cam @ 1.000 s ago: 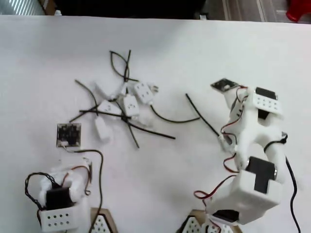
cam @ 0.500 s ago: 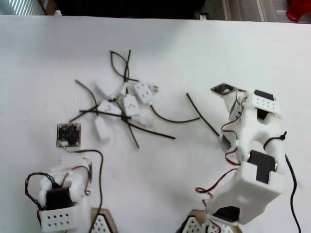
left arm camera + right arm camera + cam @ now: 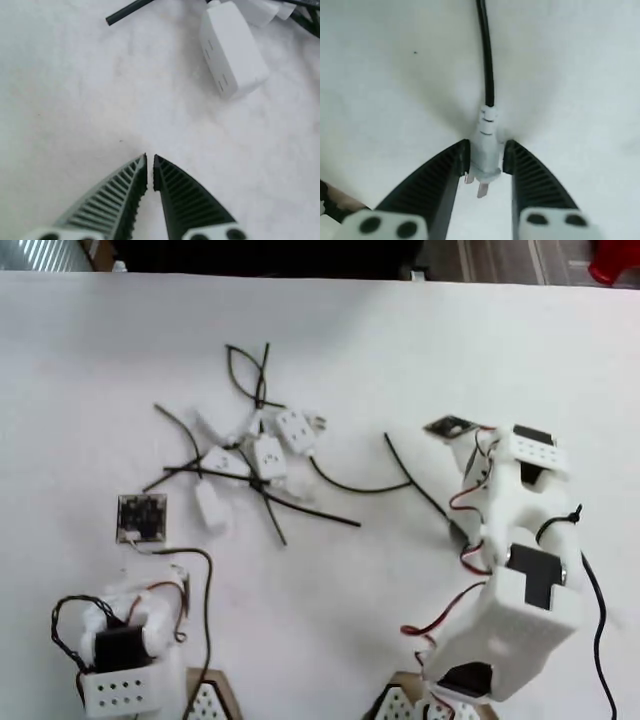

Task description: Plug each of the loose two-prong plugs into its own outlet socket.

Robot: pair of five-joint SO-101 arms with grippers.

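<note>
Over the white table (image 3: 80,340), our right gripper (image 3: 486,146) clamps a two-prong plug (image 3: 487,132), its black cord (image 3: 485,50) trailing away. We find our left gripper (image 3: 150,159) pinched shut and empty, near a white outlet socket (image 3: 231,50).

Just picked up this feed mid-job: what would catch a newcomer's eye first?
The right claw grips a grey two-prong plug, its black cord trailing away over the white table. Left of the table's middle lies a tangle of white outlet blocks and black cords; the left claw, shut, hangs near one block.

so the white two-prong plug (image 3: 485,152) on its black cord (image 3: 486,60) sat pinched in the right gripper (image 3: 486,146), white outlet sockets (image 3: 268,455) heaped well apart.
</note>
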